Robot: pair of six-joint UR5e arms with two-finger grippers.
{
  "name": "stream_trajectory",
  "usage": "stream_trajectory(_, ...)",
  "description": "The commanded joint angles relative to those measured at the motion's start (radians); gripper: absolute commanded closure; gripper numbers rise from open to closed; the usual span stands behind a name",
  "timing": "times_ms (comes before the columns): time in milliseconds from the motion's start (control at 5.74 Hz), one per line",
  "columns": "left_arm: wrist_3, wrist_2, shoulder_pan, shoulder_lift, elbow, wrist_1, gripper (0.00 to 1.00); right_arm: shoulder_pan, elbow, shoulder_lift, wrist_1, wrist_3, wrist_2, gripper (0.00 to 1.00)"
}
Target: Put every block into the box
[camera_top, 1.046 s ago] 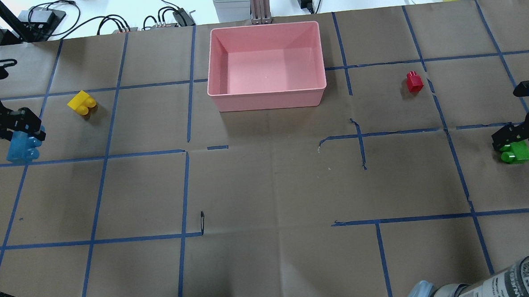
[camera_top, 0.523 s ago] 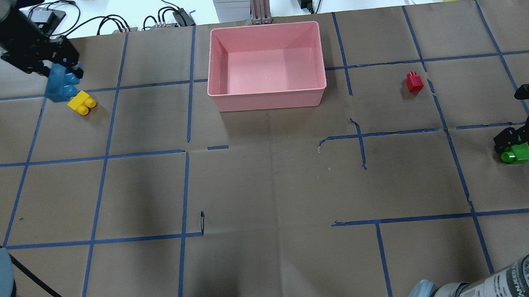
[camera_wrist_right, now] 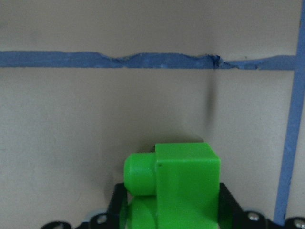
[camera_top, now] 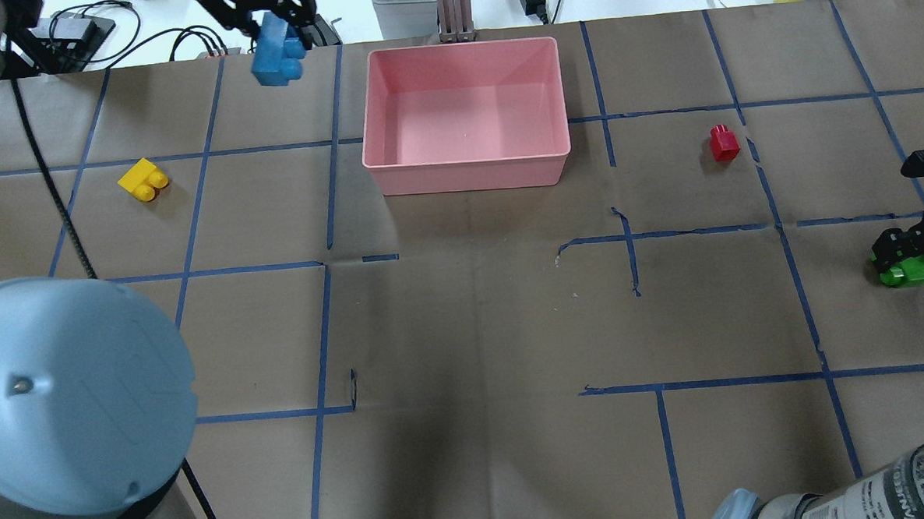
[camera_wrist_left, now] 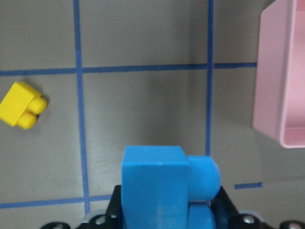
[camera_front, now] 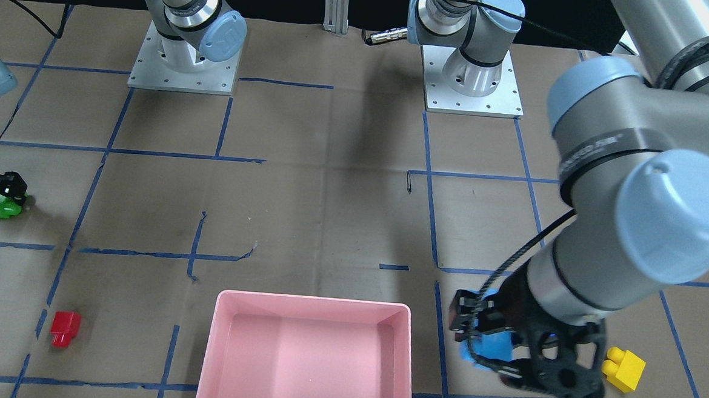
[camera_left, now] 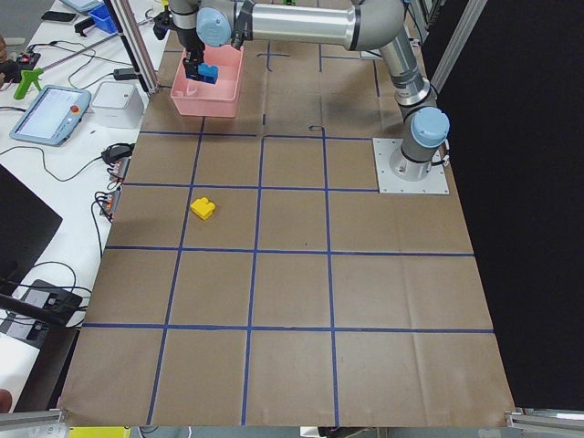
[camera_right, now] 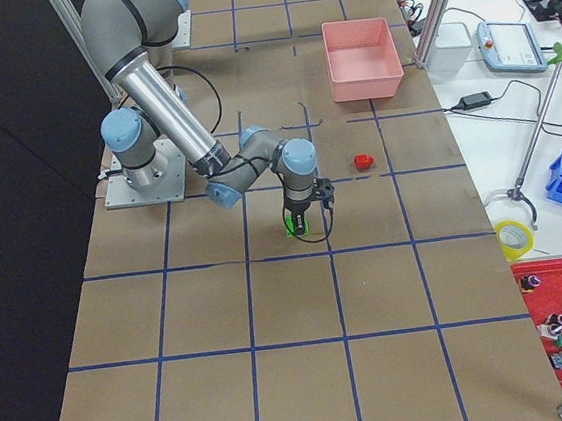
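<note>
My left gripper (camera_top: 274, 22) is shut on the light blue brick (camera_top: 275, 58) and holds it in the air, just left of the pink box (camera_top: 466, 170). The blue brick also shows in the front view (camera_front: 489, 347) and fills the left wrist view (camera_wrist_left: 155, 186), where the box wall (camera_wrist_left: 271, 95) is at the right. My right gripper (camera_top: 908, 254) is shut on the green brick (camera_top: 907, 273), low at the table's right edge; the green brick fills the right wrist view (camera_wrist_right: 183, 186). The yellow brick (camera_top: 143, 180) lies left of the box. The red brick (camera_top: 723, 142) lies right of it.
My left arm's big grey-blue elbow (camera_top: 70, 393) hangs over the near left of the table, with a black cable running along it. Cables and devices (camera_top: 296, 25) lie past the far edge. Part of my right arm (camera_top: 870, 491) shows at the near right.
My left gripper has carried the blue brick from the table's left edge up and to the right, close to the box. My right gripper has settled lower over the green brick.
</note>
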Motion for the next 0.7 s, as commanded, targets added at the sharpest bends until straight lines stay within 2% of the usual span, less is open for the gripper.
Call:
stream_trajectory(0,-0.075,0.045,-0.133,-0.158,0.088,0.041,0.73,0.002,-0.052,-0.065,0.115,0.004,0.000,0.95)
stream_trajectory(349,-0.108,0.045,-0.146,-0.252,0.079,0.133,0.73,0.069,-0.216,-0.170,0.334,0.004,0.020,0.96)
stream_trajectory(523,-0.113,0.045,-0.146,-0.250,0.073,0.134,0.30,0.148,-0.322,-0.179,0.441,0.004,0.067,0.95)
